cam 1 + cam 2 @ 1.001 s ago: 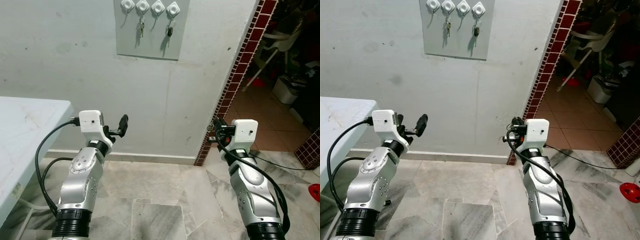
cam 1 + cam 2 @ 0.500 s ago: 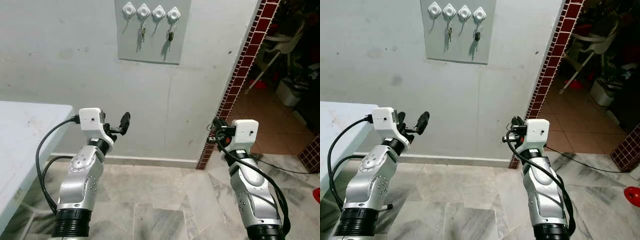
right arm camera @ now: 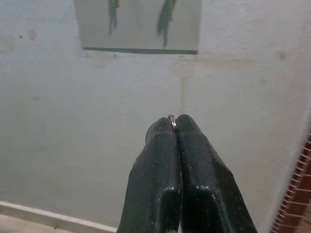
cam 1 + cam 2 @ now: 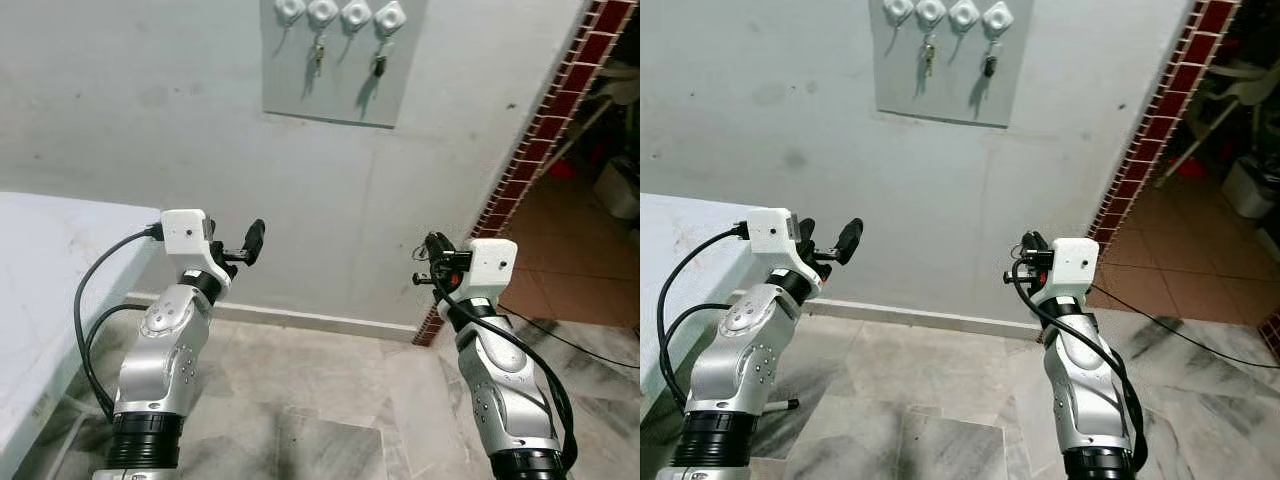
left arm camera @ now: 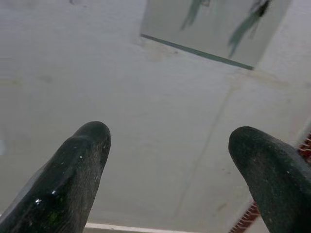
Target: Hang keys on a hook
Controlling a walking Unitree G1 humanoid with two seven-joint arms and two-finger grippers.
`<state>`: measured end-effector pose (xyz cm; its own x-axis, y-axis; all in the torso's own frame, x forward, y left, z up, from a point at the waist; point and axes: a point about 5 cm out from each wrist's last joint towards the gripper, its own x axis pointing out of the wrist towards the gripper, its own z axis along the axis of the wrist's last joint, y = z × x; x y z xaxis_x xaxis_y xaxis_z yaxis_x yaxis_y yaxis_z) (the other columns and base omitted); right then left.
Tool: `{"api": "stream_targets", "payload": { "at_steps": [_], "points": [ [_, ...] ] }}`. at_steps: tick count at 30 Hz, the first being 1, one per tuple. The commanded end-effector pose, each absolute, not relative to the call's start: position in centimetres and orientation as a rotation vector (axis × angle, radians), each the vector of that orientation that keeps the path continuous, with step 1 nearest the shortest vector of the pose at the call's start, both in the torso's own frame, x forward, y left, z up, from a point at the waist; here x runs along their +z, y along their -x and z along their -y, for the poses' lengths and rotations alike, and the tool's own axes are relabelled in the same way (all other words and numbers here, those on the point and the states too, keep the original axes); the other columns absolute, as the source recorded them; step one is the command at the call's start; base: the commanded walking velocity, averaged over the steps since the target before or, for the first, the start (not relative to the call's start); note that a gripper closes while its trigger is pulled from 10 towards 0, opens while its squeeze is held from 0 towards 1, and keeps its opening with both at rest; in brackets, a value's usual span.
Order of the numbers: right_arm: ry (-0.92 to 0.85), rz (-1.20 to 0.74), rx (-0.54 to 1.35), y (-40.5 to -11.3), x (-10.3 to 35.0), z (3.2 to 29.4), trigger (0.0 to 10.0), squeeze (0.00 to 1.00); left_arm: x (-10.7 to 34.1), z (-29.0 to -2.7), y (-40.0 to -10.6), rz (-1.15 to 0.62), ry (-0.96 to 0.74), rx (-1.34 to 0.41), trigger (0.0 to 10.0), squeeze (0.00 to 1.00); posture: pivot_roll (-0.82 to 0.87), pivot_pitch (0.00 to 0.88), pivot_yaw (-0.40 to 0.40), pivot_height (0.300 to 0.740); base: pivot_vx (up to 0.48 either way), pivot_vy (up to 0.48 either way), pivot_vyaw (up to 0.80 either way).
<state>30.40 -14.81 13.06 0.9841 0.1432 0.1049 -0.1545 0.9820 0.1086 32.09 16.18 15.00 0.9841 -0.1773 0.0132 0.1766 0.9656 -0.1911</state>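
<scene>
Well below the grey wall board with four white hooks (image 4: 345,55), the right end effector (image 3: 174,127) pinches a thin metal key ring (image 3: 171,117), likely light, stiff and slippery, while the left end effector (image 5: 170,160) stands spread empty.

four hooks (image 4: 340,13), two keys (image 4: 320,49), wall

A thin metal key ring (image 3: 171,117) peeks out at the tips of the right end effector (image 3: 175,127), pinched between its closed black fingers. High on the wall, a grey panel (image 4: 340,70) carries four white hooks (image 4: 340,13); keys (image 4: 380,65) dangle from two.
</scene>
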Motion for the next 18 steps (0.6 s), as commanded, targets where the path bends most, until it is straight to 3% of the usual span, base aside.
{"api": "stream_targets", "payload": {
  "at_steps": [1,18],
  "points": [
    [-0.115,0.126,0.125,-30.45,13.7,15.52,10.0,0.0,15.81,-15.46,-32.18,0.019,0.203,-0.21,10.0,0.0,0.03,0.0,-0.048,0.732,0.368,0.0,0.0],
    [-0.111,0.133,0.134,-30.62,14.03,15.65,10.0,0.0,15.87,-15.39,-32.07,0.021,0.217,-0.196,10.0,0.0,0.03,0.0,-0.059,0.732,0.368,0.0,0.0]
  ]
}}
